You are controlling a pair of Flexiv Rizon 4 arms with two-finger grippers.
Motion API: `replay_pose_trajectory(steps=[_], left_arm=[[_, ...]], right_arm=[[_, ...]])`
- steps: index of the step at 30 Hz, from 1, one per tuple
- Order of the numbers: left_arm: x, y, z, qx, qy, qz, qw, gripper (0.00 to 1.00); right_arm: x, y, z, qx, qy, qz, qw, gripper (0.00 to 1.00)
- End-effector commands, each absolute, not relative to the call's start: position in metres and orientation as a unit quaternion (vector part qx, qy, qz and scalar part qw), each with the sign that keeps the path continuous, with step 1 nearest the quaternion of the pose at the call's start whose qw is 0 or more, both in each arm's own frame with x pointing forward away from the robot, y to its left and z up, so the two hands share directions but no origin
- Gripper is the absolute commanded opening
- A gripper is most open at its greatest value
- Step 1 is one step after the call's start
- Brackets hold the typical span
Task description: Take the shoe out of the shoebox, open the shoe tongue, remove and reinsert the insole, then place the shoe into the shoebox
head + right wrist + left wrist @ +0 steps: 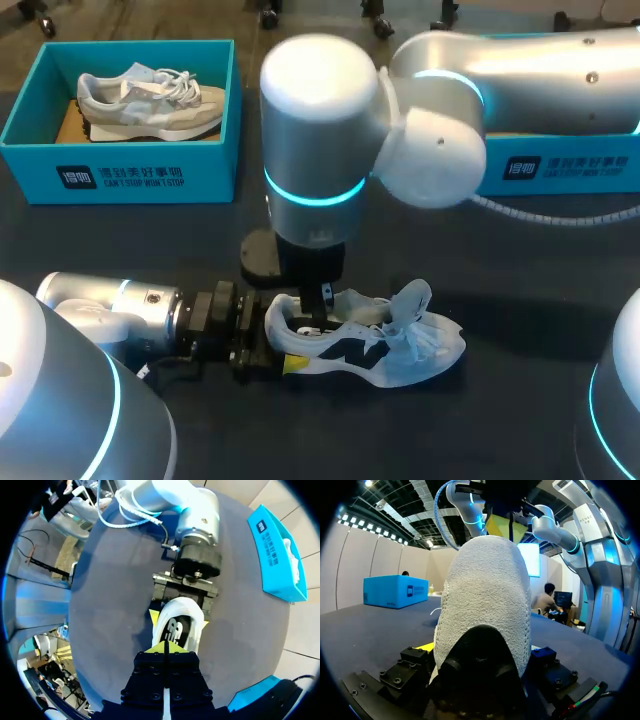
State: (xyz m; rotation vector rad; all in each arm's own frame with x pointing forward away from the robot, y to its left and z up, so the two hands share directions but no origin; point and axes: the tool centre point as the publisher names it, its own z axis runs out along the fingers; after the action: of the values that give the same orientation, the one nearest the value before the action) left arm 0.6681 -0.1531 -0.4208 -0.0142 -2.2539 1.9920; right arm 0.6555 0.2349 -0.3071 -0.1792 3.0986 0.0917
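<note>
shoe: white with a dark side patch [370, 350], out of the box and on the counter [520, 270] at 6 o'clock in the head view. The heel points to 9 o'clock and the toe to 3 o'clock. Laces lie loose near the toe.
left arm: [110, 310] comes in low from 8 o'clock and lies along the counter.
left gripper: [272, 342] is clamped on the shoe's heel, one finger on each side. In the left wrist view the heel sits between the fingers.
right arm: [320, 140] comes in from 2 o'clock, passes the middle and points straight down over the shoe.
right gripper: [166, 649] has its yellow tips narrow and pressed together at the shoe's opening, just ahead of the heel. We cannot tell if anything is pinched between them.
shoebox: teal [120, 180], at 10 o'clock and well apart from the shoe.
second shoe: beige [150, 100], lying inside that shoebox with its toe to 3 o'clock.
second shoebox: teal [560, 170], at 2 o'clock and partly hidden behind the right arm. We cannot see what is in it.
</note>
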Motion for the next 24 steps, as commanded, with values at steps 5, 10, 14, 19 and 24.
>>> replay_pose_trajectory(steps=[5,10,14,19,24], left_arm=[[0.667,-0.154,-0.422,-0.004,-0.748,0.661,0.066,0.0],[0.667,-0.154,-0.422,-0.004,-0.748,0.661,0.066,0.0],[0.667,-0.154,-0.422,-0.004,-0.748,0.661,0.066,0.0],[0.667,-0.154,-0.422,-0.004,-0.748,0.661,0.066,0.0],[0.667,-0.154,-0.422,-0.004,-0.748,0.661,0.066,0.0]], right_arm=[[0.654,0.233,-0.309,-0.058,0.998,0.032,0.019,0.0],[0.666,0.229,-0.333,-0.033,0.998,0.048,0.01,0.0],[0.673,0.229,-0.347,-0.037,0.998,0.044,0.004,0.0],[0.674,0.227,-0.358,-0.043,0.998,0.042,0.019,0.0],[0.673,0.222,-0.366,-0.04,0.998,0.037,0.021,0.0]])
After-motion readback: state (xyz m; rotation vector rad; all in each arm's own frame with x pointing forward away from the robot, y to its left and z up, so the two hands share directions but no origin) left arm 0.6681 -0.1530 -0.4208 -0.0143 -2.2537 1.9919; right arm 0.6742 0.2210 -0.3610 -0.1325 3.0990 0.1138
